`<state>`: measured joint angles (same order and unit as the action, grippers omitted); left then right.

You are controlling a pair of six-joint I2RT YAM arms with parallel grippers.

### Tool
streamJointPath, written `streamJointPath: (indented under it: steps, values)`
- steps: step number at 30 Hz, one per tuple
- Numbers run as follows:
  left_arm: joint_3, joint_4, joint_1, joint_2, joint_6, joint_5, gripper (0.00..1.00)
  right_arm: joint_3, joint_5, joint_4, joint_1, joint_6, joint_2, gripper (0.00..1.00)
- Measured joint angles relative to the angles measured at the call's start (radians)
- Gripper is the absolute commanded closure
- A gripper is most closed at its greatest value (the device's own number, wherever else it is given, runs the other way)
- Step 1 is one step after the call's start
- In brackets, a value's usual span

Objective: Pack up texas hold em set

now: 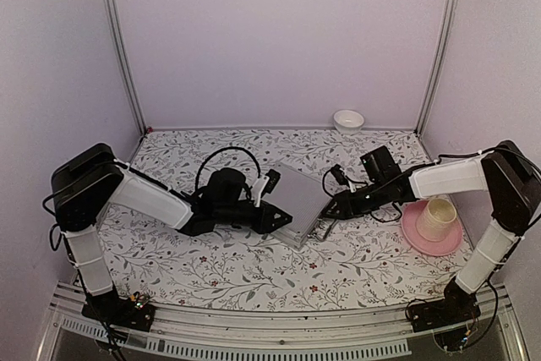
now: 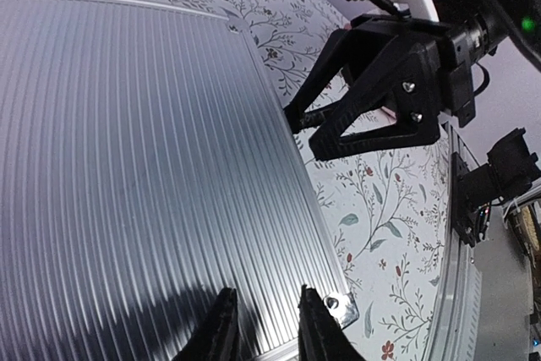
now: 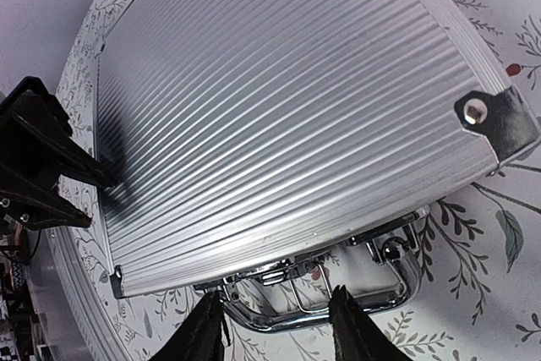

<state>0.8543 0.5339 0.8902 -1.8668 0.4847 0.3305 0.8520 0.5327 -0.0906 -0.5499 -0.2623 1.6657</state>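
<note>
Silver case (image 1: 300, 196) lay shut on tabletop (image 1: 211, 268). The right wrist and top external views showed its chrome handle (image 3: 397, 281), beside the right fingers (image 3: 351, 336), held apart; left fingers (image 2: 221, 331) apart over the case.

You have the briefcase (image 1: 297, 200) lying lid down in the middle of the table (image 1: 211, 268), between the two hands. The left hand (image 1: 283, 218) is at its left edge. The right hand (image 1: 326, 210) is at its right edge, where the handle (image 3: 338, 281) sits between that hand's fingers. Behind the case, at the table's far edge, stands the bowl (image 1: 348, 120). Well off to the right, near the right arm, the cup (image 1: 436, 216) stands on the plate (image 1: 414, 238).
</note>
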Motion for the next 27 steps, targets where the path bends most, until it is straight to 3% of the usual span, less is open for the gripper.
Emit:
streamJointPath:
  steps: [27]
  values:
    - [-0.001, 0.0, 0.0, 0.002, 0.011, -0.003, 0.74, 0.061, -0.023, -0.082, 0.0, 0.189, 0.118, 0.69]
